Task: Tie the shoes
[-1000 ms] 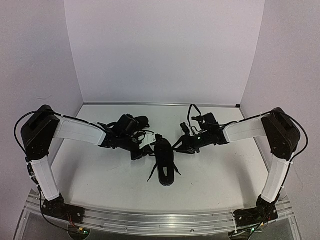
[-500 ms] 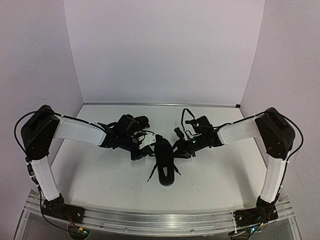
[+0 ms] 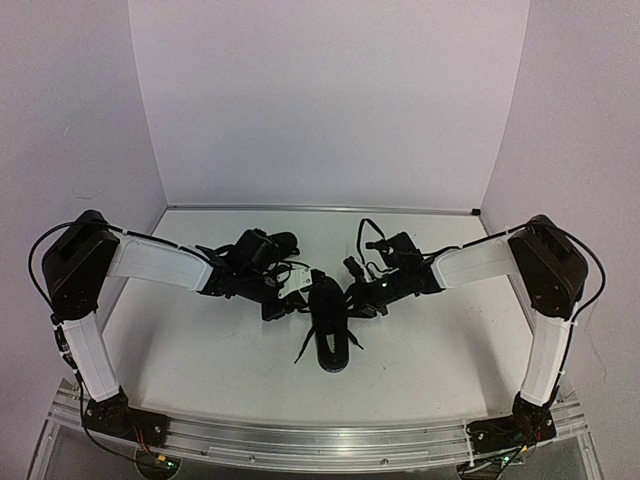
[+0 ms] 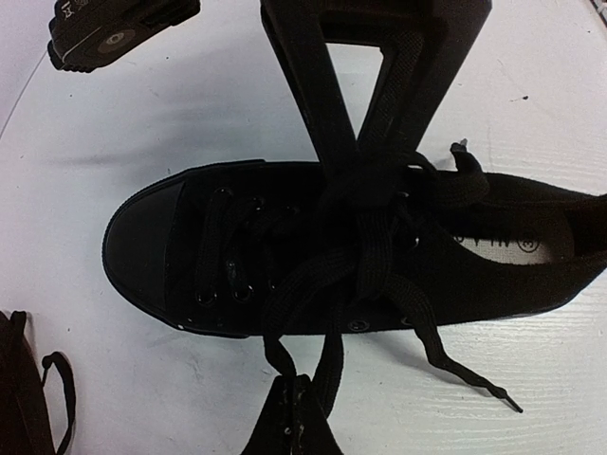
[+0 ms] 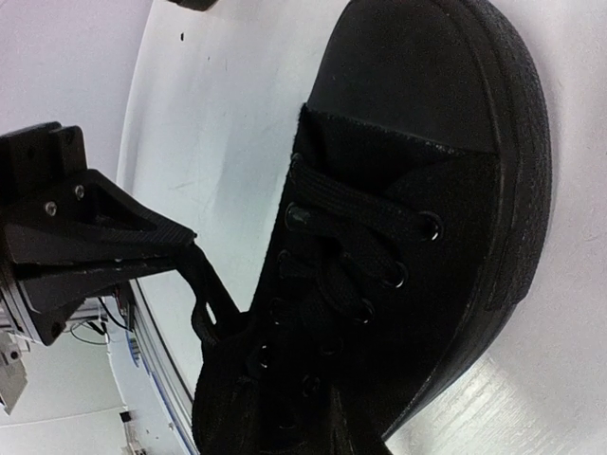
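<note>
As seen from above, one shoe (image 3: 330, 328) lies mid-table (image 3: 200, 350), toe toward the far edge, between left gripper (image 3: 297, 293) and right gripper (image 3: 352, 293).

Left wrist: left jaws fully closed, pinching a lace (image 4: 375, 246) at mid-shoe.

Right wrist: own jaw gap cannot be told.

Risk: an uneven pull could slip the lace or drag the unheld shoe.

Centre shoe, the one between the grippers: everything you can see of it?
The centre shoe is an all-black low-top, canvas-looking, with a smooth rubbery toe cap, small eyelets and a pale printed insole. It stands sole-down on the white table, untied: flat black laces cross loosely, one end trailing on the table. The left gripper is shut on lace strands at its side; the right gripper points into the laces from the other side, grip unclear.
</note>
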`<state>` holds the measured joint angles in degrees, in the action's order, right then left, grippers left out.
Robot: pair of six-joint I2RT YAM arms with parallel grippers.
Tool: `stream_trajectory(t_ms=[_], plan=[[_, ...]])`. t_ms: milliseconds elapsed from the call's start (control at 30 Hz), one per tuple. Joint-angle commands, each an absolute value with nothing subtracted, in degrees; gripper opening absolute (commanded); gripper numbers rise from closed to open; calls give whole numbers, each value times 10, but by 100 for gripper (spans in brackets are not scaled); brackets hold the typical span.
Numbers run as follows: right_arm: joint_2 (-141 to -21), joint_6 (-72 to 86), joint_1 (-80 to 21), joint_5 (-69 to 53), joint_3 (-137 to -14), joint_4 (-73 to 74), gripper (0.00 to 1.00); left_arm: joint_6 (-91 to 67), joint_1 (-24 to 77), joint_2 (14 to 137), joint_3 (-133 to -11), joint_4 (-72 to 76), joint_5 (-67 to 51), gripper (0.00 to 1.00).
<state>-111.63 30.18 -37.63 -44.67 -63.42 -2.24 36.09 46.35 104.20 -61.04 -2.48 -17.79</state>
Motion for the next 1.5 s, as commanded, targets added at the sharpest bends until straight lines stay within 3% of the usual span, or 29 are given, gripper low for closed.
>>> stream_trajectory(t_ms=[0,67,400,1467], plan=[[-1112,295,-381,-450,-652,-21,6,368,466,1040,-632,-20,-177,0],[-1104,294,-381,-447,-649,-20,0,368,466,1041,-630,-20,-176,0],[-1040,287,-366,-387,-609,-9,0,357,465,1017,-602,-10,-156,0],[-986,277,-325,-350,-506,-8,0,301,451,1020,-570,-4,-72,0]])
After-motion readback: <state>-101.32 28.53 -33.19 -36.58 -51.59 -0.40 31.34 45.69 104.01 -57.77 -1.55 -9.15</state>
